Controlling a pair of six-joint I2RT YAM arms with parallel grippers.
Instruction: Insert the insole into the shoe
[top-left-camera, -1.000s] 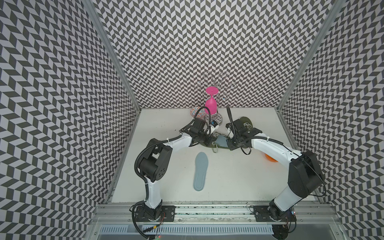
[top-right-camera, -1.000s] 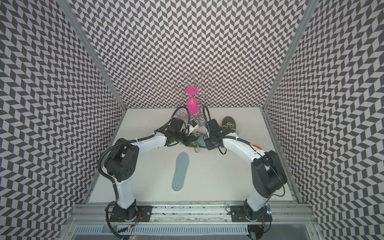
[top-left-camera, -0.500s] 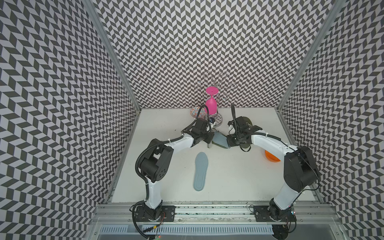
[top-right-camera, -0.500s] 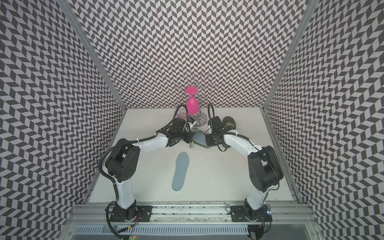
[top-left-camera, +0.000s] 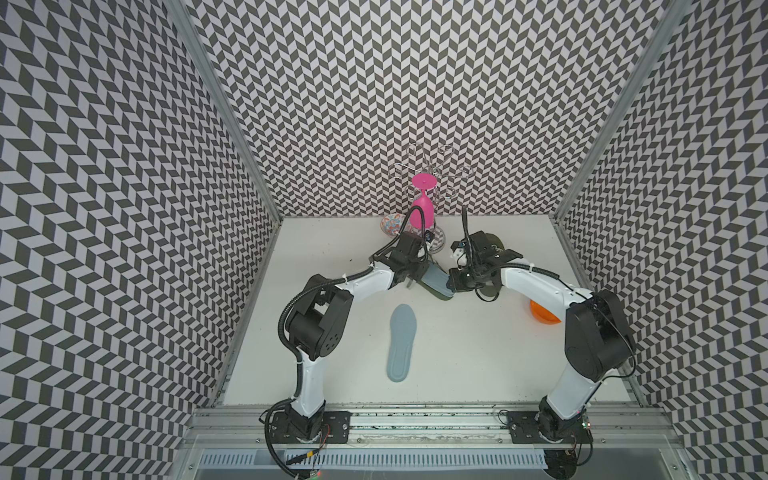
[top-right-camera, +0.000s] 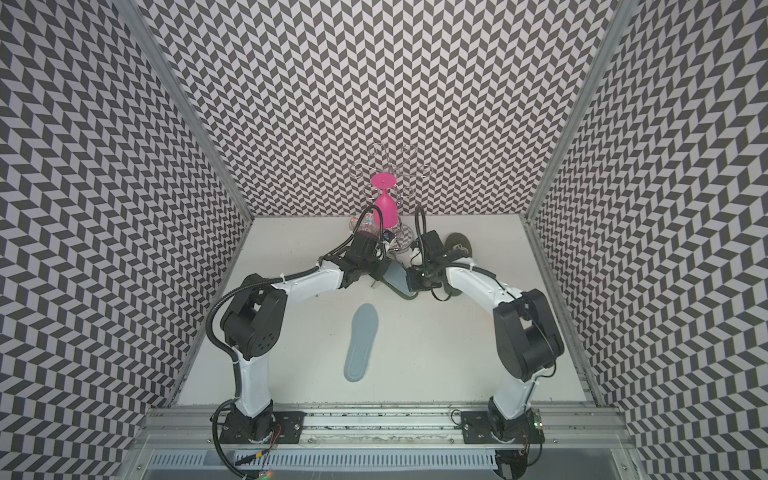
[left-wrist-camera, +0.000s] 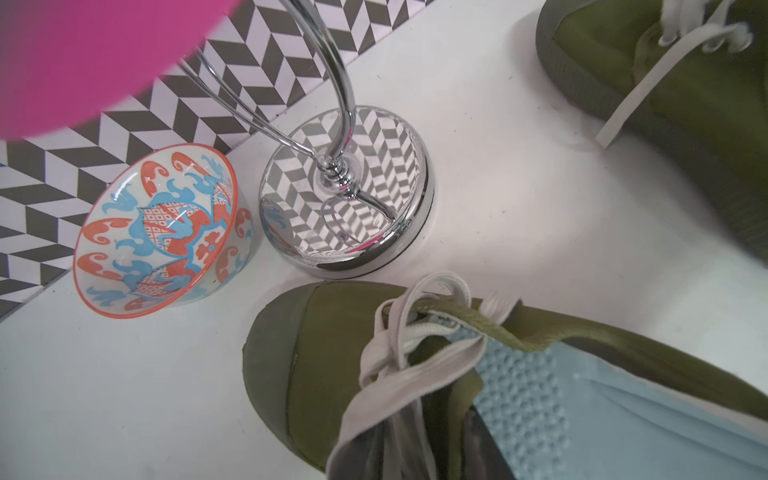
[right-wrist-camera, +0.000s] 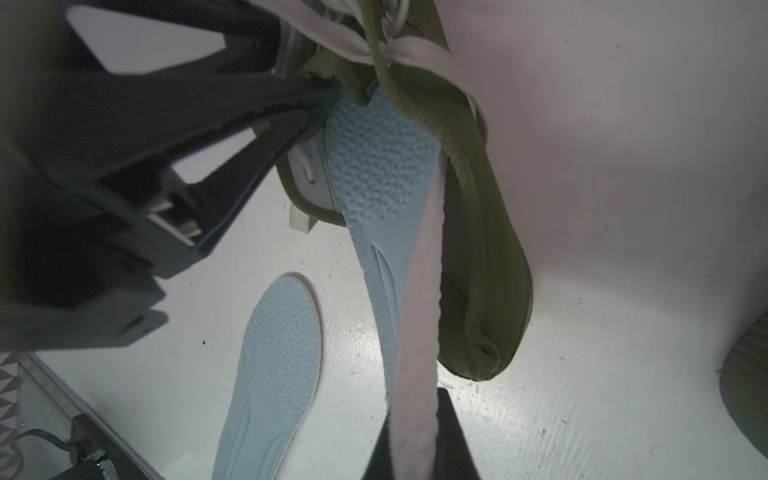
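Showing two insoles (top-left-camera: 401, 340), two shoes (left-wrist-camera: 316, 374) (olive)

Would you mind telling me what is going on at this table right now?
Both arms meet at the olive green canvas sneaker on the white table. The right gripper is shut on what looks like the heel end of a light blue foam insole, whose front is tucked inside while the heel sticks out. The left gripper is at the shoe's collar. A second blue insole lies flat nearby, untouched.
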